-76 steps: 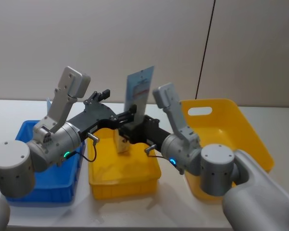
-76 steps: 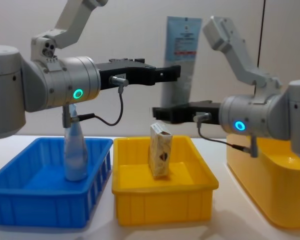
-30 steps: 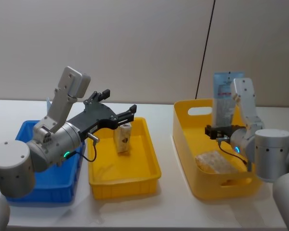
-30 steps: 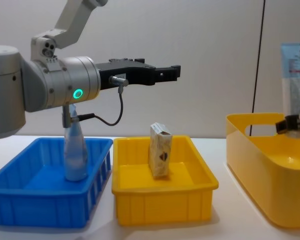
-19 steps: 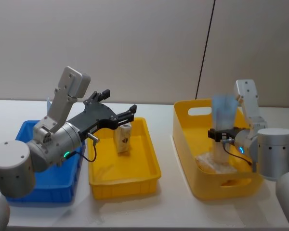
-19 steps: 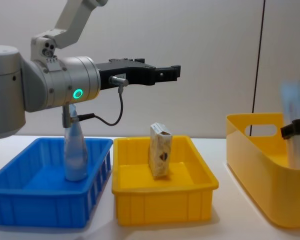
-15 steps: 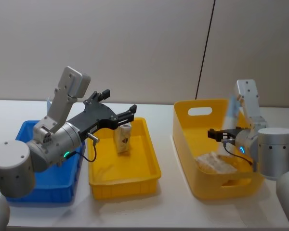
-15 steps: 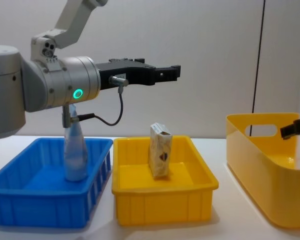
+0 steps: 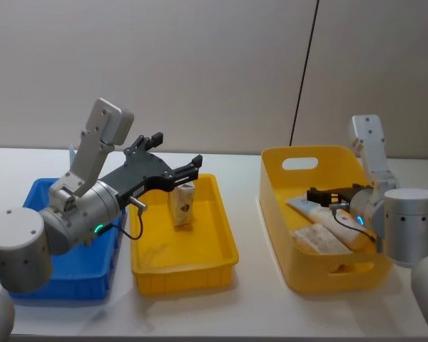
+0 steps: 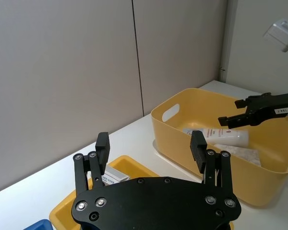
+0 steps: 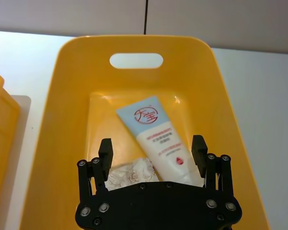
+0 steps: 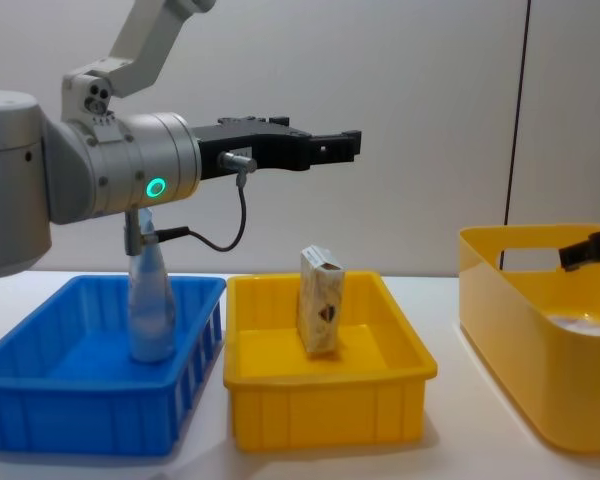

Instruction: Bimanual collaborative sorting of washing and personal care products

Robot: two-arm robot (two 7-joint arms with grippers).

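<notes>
The white-and-pale-blue tube [image 11: 161, 141] lies flat inside the big yellow tub [image 9: 314, 152], resting partly on a cream patterned carton [image 9: 321, 239]. My right gripper [image 11: 152, 144] hovers open just above the tube, holding nothing. A second cream carton [image 12: 320, 315] stands upright in the yellow tray [image 12: 330, 430]. The clear conical bottle [image 12: 151, 305] stands in the blue tray [image 12: 80, 420]. My left gripper [image 12: 355, 145] hangs open and empty well above the yellow tray, reaching forward.
The three containers stand in a row on the white table [image 9: 257, 306]: blue tray on the left, yellow tray in the middle, tub on the right. A grey wall with a dark vertical seam [image 9: 303, 78] stands behind.
The right gripper held the tube upright over the tub, then let it go. The tube dropped and now lies flat in the tub. The left arm has not moved.
</notes>
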